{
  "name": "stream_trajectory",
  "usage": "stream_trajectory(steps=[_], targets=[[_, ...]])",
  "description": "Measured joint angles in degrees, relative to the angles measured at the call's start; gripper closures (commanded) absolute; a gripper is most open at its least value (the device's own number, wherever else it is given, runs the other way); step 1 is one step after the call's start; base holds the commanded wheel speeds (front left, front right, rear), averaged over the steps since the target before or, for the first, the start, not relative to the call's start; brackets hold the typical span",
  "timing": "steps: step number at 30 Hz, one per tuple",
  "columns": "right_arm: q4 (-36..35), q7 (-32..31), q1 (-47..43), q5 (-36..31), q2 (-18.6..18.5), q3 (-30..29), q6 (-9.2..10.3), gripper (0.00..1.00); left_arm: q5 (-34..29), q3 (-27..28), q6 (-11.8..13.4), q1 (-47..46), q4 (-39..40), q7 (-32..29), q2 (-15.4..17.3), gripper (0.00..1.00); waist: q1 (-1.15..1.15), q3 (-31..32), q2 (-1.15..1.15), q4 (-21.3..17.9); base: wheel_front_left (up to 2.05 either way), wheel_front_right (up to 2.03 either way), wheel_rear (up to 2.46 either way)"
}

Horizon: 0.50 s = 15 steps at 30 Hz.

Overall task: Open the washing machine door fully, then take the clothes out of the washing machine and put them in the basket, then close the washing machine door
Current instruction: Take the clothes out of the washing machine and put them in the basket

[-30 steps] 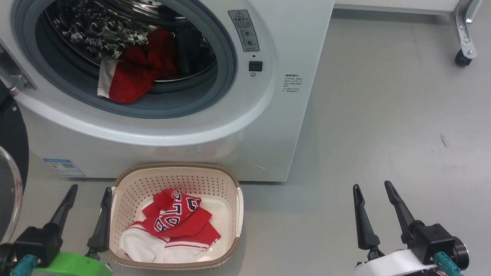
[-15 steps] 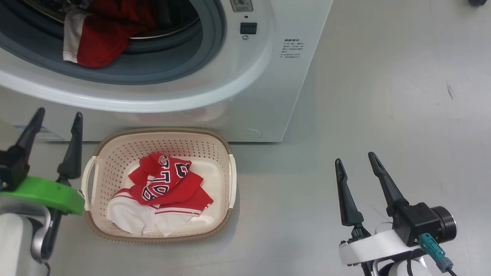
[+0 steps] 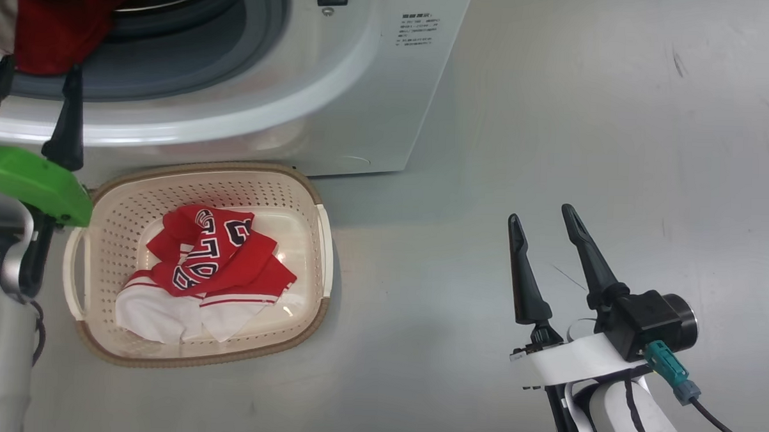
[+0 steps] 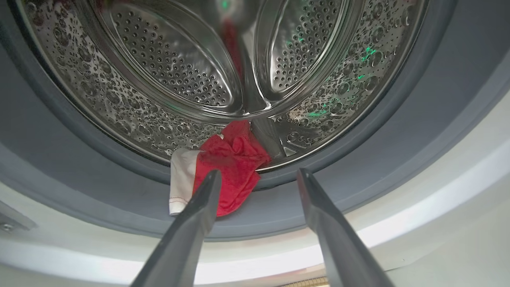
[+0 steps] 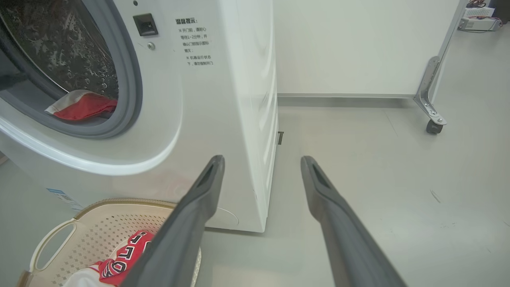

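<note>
We aim spread, empty left fingers (image 4: 187,231) at the red garment (image 4: 233,159) draped over the grey seal (image 4: 79,179), frame upper left. Right fingers (image 3: 526,285), likewise spread, idle lower right, clear of the basket (image 3: 201,166).

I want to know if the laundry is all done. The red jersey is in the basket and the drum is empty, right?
Not quite. The red jersey is in the basket, but the drum is not empty: the left wrist view shows a red garment with white trim lying at its front edge, just ahead of the open left gripper.
</note>
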<state>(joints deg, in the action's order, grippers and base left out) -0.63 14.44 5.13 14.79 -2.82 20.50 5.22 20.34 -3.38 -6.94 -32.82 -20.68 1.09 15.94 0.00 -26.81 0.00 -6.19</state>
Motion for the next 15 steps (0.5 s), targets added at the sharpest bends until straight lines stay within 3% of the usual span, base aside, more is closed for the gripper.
stream_trajectory(steps=[10,15], targets=[[-0.70,0.00,2.98,2.41,0.02,3.36,1.00,0.00,1.25,0.57,0.48,-9.46,-6.16,-7.56,0.15,0.00,0.00,-4.06,0.00,-3.14,0.00,0.00,0.00],[-1.36,0.00,4.15,3.33,0.00,3.60,1.46,0.00,-1.20,0.20,1.43,-13.76,-8.58,-10.23,2.72,0.00,0.00,-5.75,0.00,-4.65,0.00,0.00,0.00]])
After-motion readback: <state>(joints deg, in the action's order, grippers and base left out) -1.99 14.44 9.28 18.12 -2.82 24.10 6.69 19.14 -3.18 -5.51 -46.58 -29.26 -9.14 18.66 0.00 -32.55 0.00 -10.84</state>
